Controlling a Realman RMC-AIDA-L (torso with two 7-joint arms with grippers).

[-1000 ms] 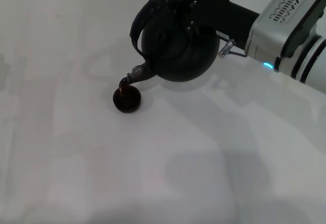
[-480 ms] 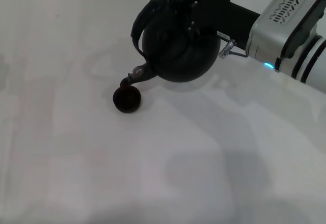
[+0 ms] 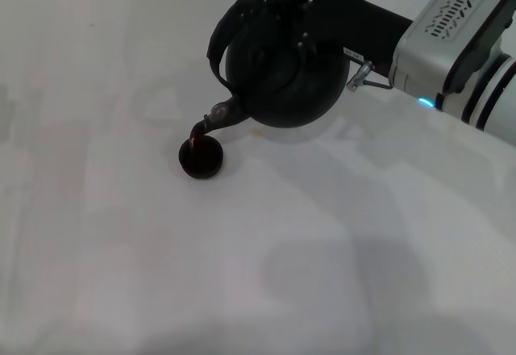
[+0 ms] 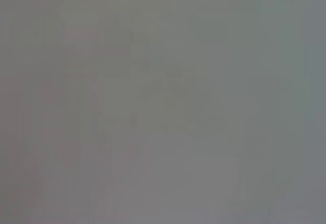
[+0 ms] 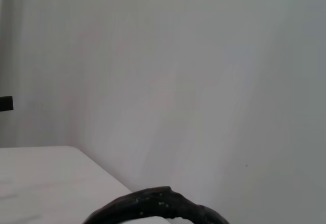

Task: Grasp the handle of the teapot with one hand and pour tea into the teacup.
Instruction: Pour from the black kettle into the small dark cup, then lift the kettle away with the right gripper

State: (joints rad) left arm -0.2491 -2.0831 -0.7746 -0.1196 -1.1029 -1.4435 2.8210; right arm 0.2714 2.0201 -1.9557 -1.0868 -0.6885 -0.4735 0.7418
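Observation:
The matte-black teapot [image 3: 278, 73] hangs tilted above the table, its short spout [image 3: 216, 117] pointing down over the teacup [image 3: 201, 159]. A thin brown stream of tea [image 3: 196, 135] runs from the spout into the small dark cup. My right hand [image 3: 310, 8], black and multi-fingered, is shut on the teapot's arched black handle [image 3: 222, 32] at the pot's top. A black curved piece [image 5: 153, 206], likely the handle, shows in the right wrist view. My left gripper is out of view; the left wrist view shows only grey.
The white table [image 3: 121, 274] spreads around the cup. A small orange drop [image 3: 256, 132] lies on the table under the pot. My white and grey right arm [image 3: 451, 40] with a blue light reaches in from the right.
The teapot stays tilted in almost the same place. The brown stream at the spout shows again after thinning half a second ago. An orange drop has appeared on the table under the pot.

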